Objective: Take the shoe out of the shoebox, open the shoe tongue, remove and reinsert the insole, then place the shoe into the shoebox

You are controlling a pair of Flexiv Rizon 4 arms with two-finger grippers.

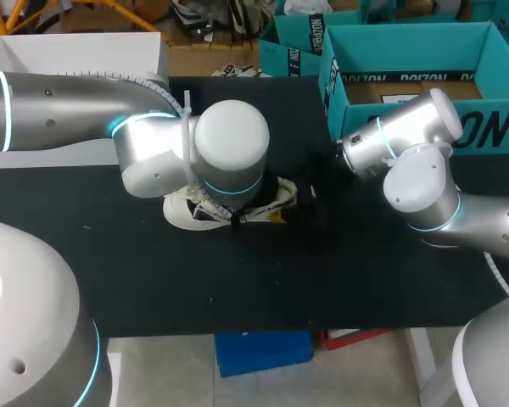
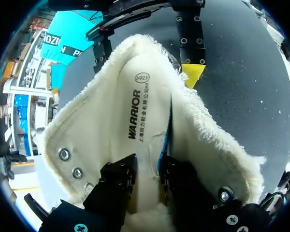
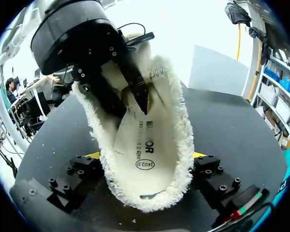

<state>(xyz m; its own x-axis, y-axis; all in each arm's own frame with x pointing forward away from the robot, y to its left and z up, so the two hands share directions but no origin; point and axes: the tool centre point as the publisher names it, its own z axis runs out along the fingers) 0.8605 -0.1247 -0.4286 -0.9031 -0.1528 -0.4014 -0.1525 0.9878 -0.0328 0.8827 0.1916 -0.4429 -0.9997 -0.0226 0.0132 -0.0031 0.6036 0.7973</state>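
Surface: a black matte table (image 1: 153,280), flat, finely speckled where the wrist views come close. At its far right corner stands the teal cardboard shoebox (image 1: 407,30), open at the top and well apart from the shoe.

Position: the shoe (image 1: 185,212) lies near the table's middle, outside the box. In the head view it is mostly hidden under the left arm (image 1: 153,144), which comes in from the left. The right arm (image 1: 416,182) comes in from the right, its wrist turned toward the shoe.

Materials: we note the shoe's mouth spread wide. It is cream cloth with a frayed, fuzzy rim and round metal eyelets (image 2: 64,154) along one flap. The insole (image 2: 135,111) is cream and smooth with dark lettering, and it shows a blue edge where one side lifts.

Tools: the left gripper (image 2: 149,166) has its black fingers down inside the shoe, drawn close but still apart at the insole's raised blue-edged lip; its tips are black. The right gripper (image 3: 145,155) stands wide, one finger on each side of the shoe's narrow end, both beside the fuzzy rim — we read this as not clamping the shoe. One yellow fingertip (image 2: 193,76) touches that rim.
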